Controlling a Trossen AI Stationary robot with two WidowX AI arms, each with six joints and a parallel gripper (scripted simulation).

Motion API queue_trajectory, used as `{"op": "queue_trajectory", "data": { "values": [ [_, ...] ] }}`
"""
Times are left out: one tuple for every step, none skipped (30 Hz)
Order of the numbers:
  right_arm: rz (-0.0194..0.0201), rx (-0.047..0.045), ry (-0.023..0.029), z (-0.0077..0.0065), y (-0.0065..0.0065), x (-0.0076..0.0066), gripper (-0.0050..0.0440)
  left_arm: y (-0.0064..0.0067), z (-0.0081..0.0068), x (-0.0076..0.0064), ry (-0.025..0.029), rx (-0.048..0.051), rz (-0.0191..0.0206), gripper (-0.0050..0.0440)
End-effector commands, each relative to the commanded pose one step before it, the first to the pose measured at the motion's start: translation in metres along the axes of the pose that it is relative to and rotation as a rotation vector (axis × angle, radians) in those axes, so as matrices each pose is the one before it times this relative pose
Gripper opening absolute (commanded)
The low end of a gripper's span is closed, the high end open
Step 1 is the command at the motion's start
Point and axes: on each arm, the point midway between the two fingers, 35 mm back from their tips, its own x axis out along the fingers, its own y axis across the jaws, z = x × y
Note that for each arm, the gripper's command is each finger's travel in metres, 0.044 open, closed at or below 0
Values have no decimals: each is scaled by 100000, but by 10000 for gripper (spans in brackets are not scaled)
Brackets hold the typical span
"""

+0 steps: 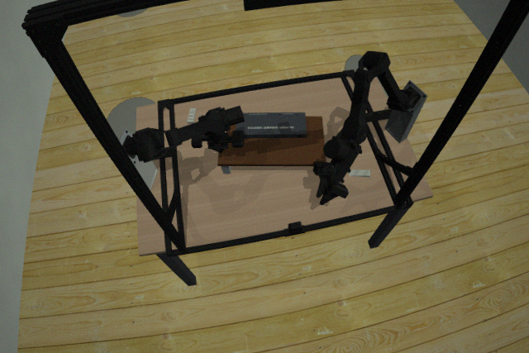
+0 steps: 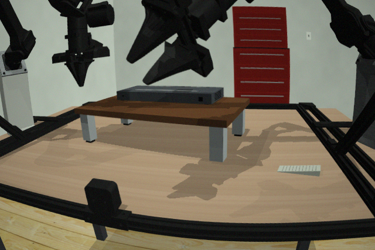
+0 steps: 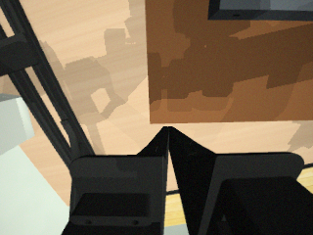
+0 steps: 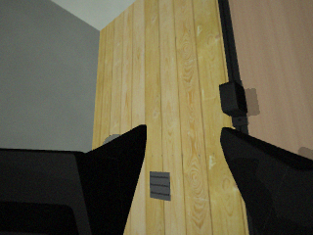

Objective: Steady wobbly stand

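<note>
The stand, a brown board (image 1: 313,149) (image 2: 151,117) (image 3: 235,110) on grey legs, bears the dark network switch (image 1: 273,125) (image 2: 166,96) (image 3: 266,6). Dark feet show under three legs in the exterior view; the near right leg (image 2: 218,144) shows none. Whether every leg touches the table is unclear. One ribbed wedge (image 1: 359,173) (image 2: 299,170) lies right of the stand; another wedge (image 1: 192,115) lies at the back left in the top view. My left gripper (image 2: 81,85) (image 3: 167,130) is shut and empty, above the stand's end. My right gripper (image 2: 138,71) (image 4: 183,132) is open, empty and tilted, raised in front of the stand.
A black frame (image 1: 256,240) (image 2: 211,227) edges the table (image 1: 239,212) (image 2: 145,187). A small black block (image 1: 294,227) (image 2: 102,195) (image 4: 232,99) stands on its front rail. The right wrist view looks past the table to the wooden floor (image 4: 188,59).
</note>
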Motion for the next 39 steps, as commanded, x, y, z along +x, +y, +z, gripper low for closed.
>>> {"op": "queue_trajectory", "data": {
  "values": [
    [9366,-1038,-9815,4034,3257,73,241,0,0,0,0,0,0,0],
    [2692,-680,-2894,1161,920,218,241,0,0,0,0,0,0,0],
    [2647,-715,-2944,1166,895,229,241,0,0,0,0,0,0,0],
    [2601,-748,-2997,1172,871,240,241,0,0,0,0,0,0,0],
    [2553,-783,-3049,1177,846,249,241,0,0,0,0,0,0,0],
    [2503,-819,-3097,1181,820,259,241,0,0,0,0,0,0,0],
    [2455,-851,-3149,1185,795,268,241,0,0,0,0,0,0,0],
    [2402,-884,-3196,1188,769,277,241,0,0,0,0,0,0,0],
    [0,0,0,0,0,0,241,0,0,0,0,0,0,0],
    [0,0,0,0,0,0,241,0,0,0,0,0,0,0],
    [0,0,0,0,0,0,241,0,0,0,0,0,0,0],
    [0,0,0,0,0,0,241,0,0,0,0,0,0,0],
    [0,0,0,0,0,0,241,0,0,0,0,0,0,0],
    [0,0,0,0,0,0,241,0,0,0,0,0,0,0],
    [754,897,-2617,1167,309,-977,241,0,0,0,0,0,0,0],
    [2435,-975,-3292,1199,772,346,241,0,0,0,0,0,0,0],
    [2382,-1013,-3340,1200,742,354,241,0,0,0,0,0,0,0],
    [2324,-1052,-3388,1200,713,360,241,0,0,0,0,0,0,0],
    [2269,-1089,-3436,1199,684,366,241,0,0,0,0,0,0,0],
    [2208,-1129,-3482,1198,656,370,241,0,0,0,0,0,0,0],
    [2148,-1166,-3528,1195,626,374,241,0,0,0,0,0,0,0],
    [2088,-1202,-3573,1194,598,377,241,0,0,0,0,0,0,0],
    [2026,-1243,-3611,1191,568,380,241,0,0,0,0,0,0,0],
    [1967,-1282,-3654,1188,540,382,241,0,0,0,0,0,0,0],
    [1899,-1320,-3694,1184,512,383,241,0,0,0,0,0,0,0],
    [0,0,0,0,0,0,241,0,0,0,0,0,0,0],
    [0,0,0,0,0,0,241,0,0,0,0,0,0,0],
    [0,0,0,0,0,0,241,0,0,0,0,0,0,0],
    [0,0,0,0,0,0,241,0,0,0,0,0,0,0],
    [0,0,0,0,0,0,241,0,0,0,0,0,0,0],
    [0,0,0,0,0,0,241,0,0,0,0,0,0,0],
    [377,562,-2818,1523,257,-858,241,0,0,0,0,0,0,0],
    [2021,-1551,-3951,1195,525,513,241,0,0,0,0,0,0,0],
    [1950,-1599,-3999,1186,490,508,241,0,0,0,0,0,0,0],
    [1870,-1642,-4040,1176,457,500,241,0,0,0,0,0,0,0],
    [1794,-1694,-4076,1166,424,493,241,0,0,0,0,0,0,0],
    [1715,-1738,-4118,1156,392,483,241,0,0,0,0,0,0,0],
    [1635,-1788,-4152,1146,361,473,241,0,0,0,0,0,0,0],
    [1557,-1833,-4189,1137,331,463,241,0,0,0,0,0,0,0]
  ]
}}
